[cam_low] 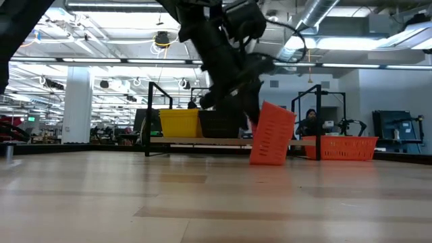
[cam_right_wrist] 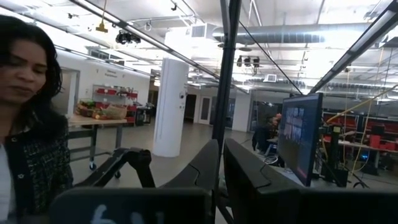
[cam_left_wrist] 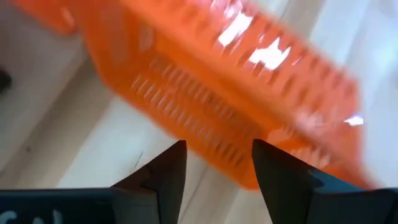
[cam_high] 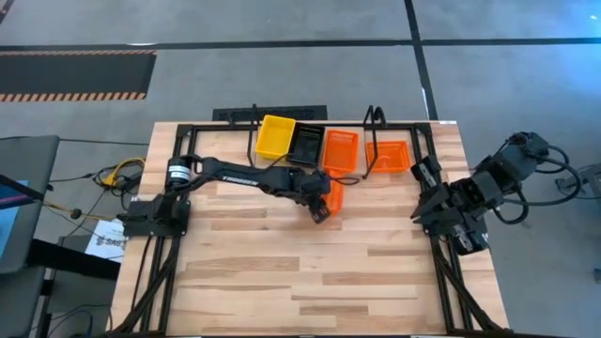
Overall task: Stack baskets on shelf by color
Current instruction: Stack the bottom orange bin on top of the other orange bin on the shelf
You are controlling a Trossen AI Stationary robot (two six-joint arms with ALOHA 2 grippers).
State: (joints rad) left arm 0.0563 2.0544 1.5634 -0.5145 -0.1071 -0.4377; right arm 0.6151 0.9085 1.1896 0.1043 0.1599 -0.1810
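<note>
Just beside the left gripper point(cam_left_wrist: 214, 163), a slotted orange plastic basket point(cam_left_wrist: 217, 93) tilts.

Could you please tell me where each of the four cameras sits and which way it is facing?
High view: overhead, looking straight down on the table, shelf and both arms.
Low view: at tabletop height, facing the shelf; the left arm enters from above.
Left wrist view: on the left arm, looking past the open left gripper at a tilted orange basket.
Right wrist view: on the right arm, facing the room and a person.
Shared: high and low views show that basket.
</note>
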